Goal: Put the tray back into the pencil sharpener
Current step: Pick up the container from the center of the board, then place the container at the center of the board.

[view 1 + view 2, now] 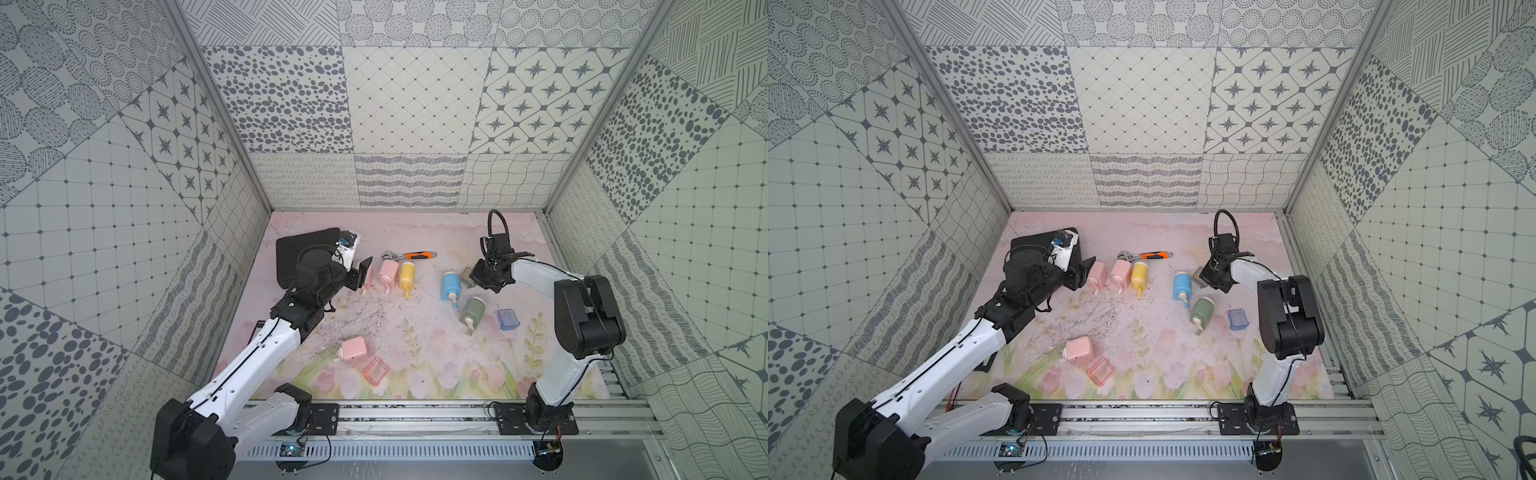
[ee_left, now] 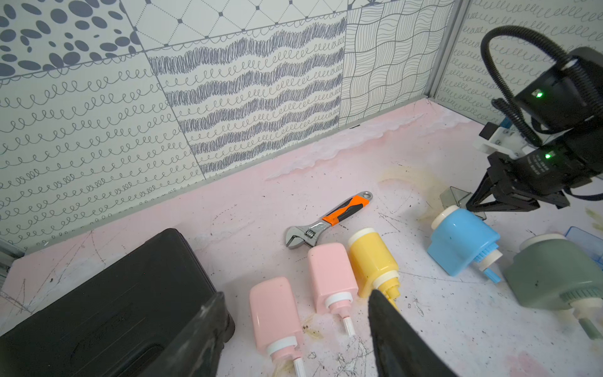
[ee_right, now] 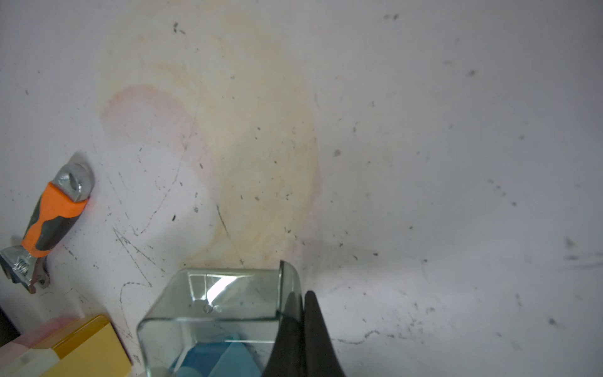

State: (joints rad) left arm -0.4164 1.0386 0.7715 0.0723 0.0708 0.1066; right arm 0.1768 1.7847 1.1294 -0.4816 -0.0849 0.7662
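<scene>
1. The right arm's fingers [image 3: 316,333] are clenched on one side wall of a small, clear, smoky grey-green plastic tray [image 3: 212,313]. In the right wrist view the wall is pinched tight between them.
2. In a top view the tray [image 1: 466,275] is at roughly 2 o'clock from the middle of the pink flower-printed desk [image 1: 415,232]. It sits just beside the flat end of a sky-blue plastic pencil sharpener [image 1: 451,284], at that sharpener's 2 o'clock. I cannot tell whether the tray is clear of the desk.
3. A sage-green plastic pencil sharpener [image 1: 473,311] lies on its side at 5 o'clock from the blue one, apart from the held tray. A clear blue plastic tray [image 1: 508,319] lies just beside it at 3 o'clock.
4. The left arm's fingers [image 2: 391,336] stand released at about 10 o'clock on the desk, parted with nothing gripped. In the left wrist view a pale pink plastic pencil sharpener [image 2: 274,313] shows in the gap between them, and a yellow plastic pencil sharpener [image 2: 372,261] lies near one fingertip.
5. A black hard plastic case [image 1: 286,249] lies at 9 o'clock from those fingers. A chrome adjustable wrench with an orange-and-grey handle [image 1: 409,255] lies at 12 o'clock.
6. At about 7 o'clock, towards the front edge, lies a squat pink plastic sharpener [image 1: 353,348]. A clear pink plastic tray [image 1: 375,370] is just beside it at 5 o'clock.
</scene>
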